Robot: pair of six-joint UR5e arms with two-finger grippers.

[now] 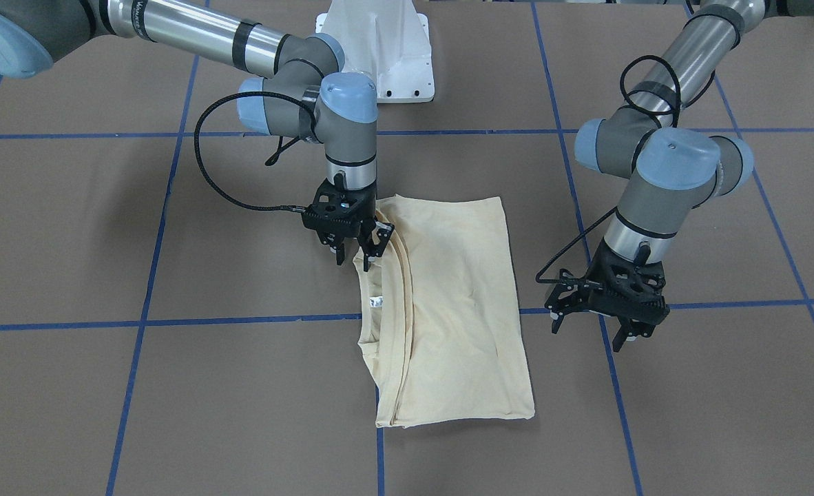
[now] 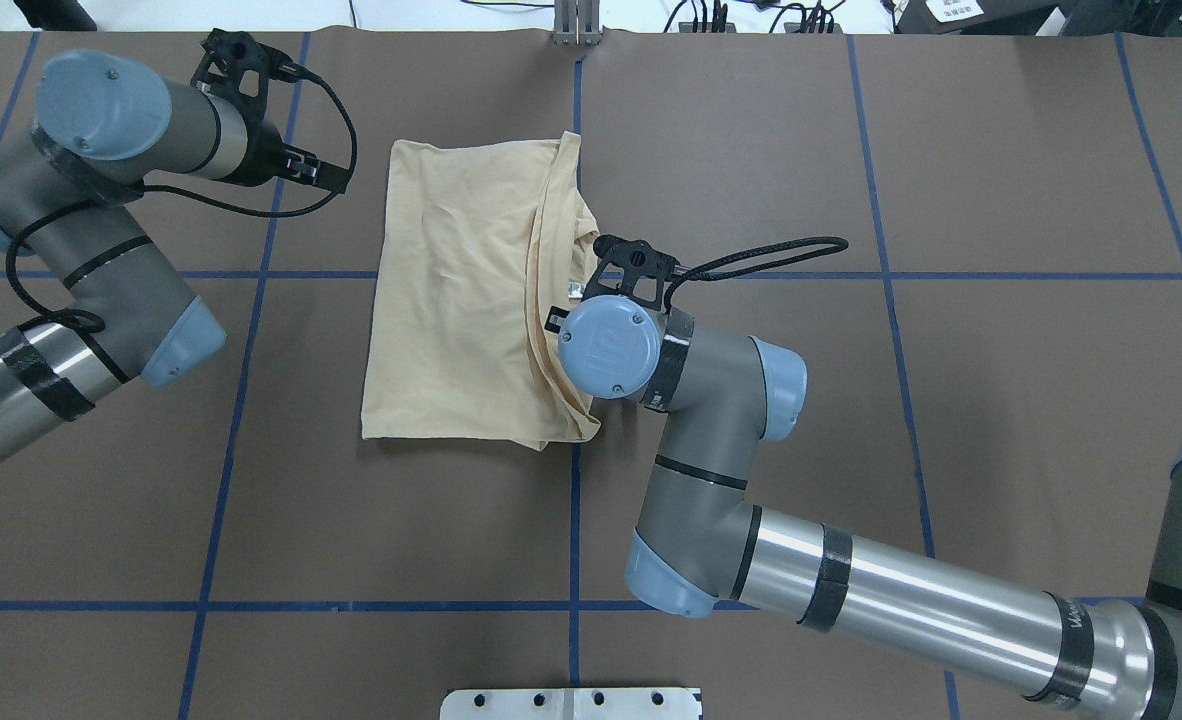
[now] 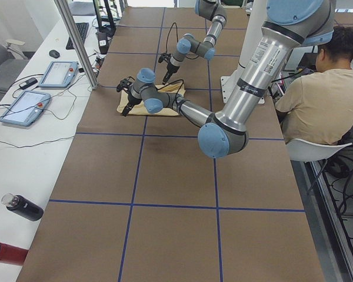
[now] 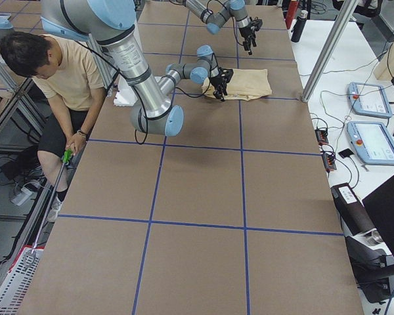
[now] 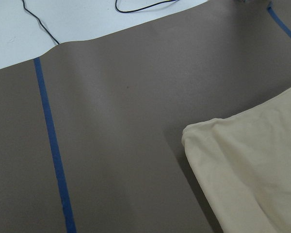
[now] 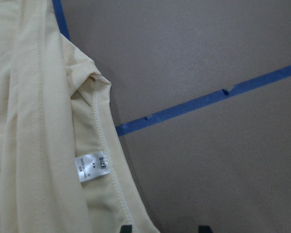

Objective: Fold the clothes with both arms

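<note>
The pale cream-yellow shirt (image 1: 455, 303) lies folded flat on the brown table, also seen from overhead (image 2: 451, 290). Its print is hidden. Its white neck label (image 1: 377, 301) shows at the collar and in the right wrist view (image 6: 92, 166). My right gripper (image 1: 357, 253) is open and points down at the collar edge. One fingertip (image 6: 127, 228) is over the cloth and the other is over bare table. My left gripper (image 1: 589, 331) is open and empty above the table, off the shirt's other side. The left wrist view shows only a shirt corner (image 5: 252, 170).
The white pedestal base (image 1: 379, 48) stands at the robot's side of the table. Blue tape lines (image 1: 242, 320) cross the brown table. A seated person (image 3: 317, 88) is beside the table, and teach pendants (image 3: 53, 73) and bottles (image 3: 20, 207) lie on the white bench.
</note>
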